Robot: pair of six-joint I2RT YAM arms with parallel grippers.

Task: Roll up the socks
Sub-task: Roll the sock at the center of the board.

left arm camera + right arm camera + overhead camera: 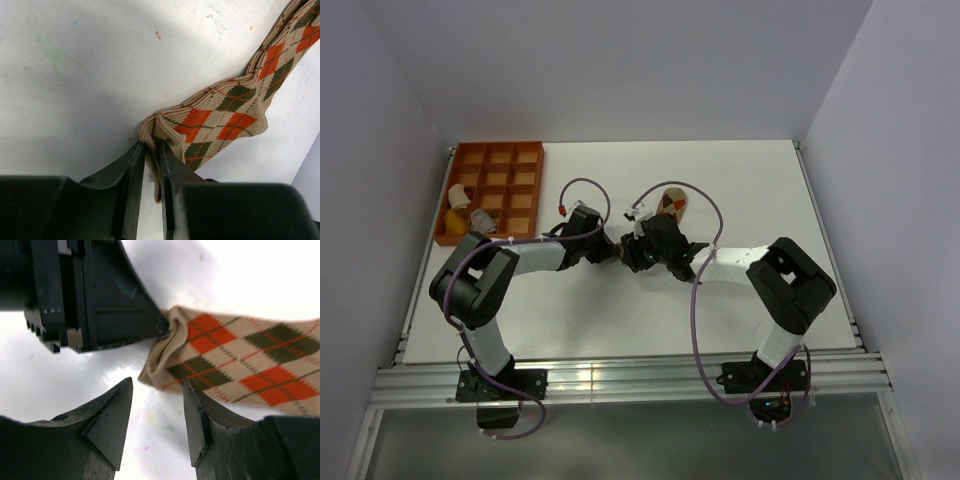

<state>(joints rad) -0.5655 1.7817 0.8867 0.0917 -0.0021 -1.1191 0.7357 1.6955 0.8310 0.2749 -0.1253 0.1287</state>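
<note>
Nearest in the overhead view, the bases of the left arm (480,290) and right arm (785,285) sit by a ribbed aluminium rail (620,385) at the edge of a white surface (760,190), boxed in by plain pale walls. Both arms reach to the middle, where a tan argyle sock (671,203) lies stretched away from them. An orange compartment tray (495,150) at the far left corner holds a few pale fabric bundles. From the left wrist, the left fingers (131,170) are pressed nearly together, pinching a bunched edge of the argyle sock low over the scuffed, faintly stained surface. From the right wrist, the right fingers (107,410) stand spread and hold nothing, just beside that pinched end and facing the left fingers.
</note>
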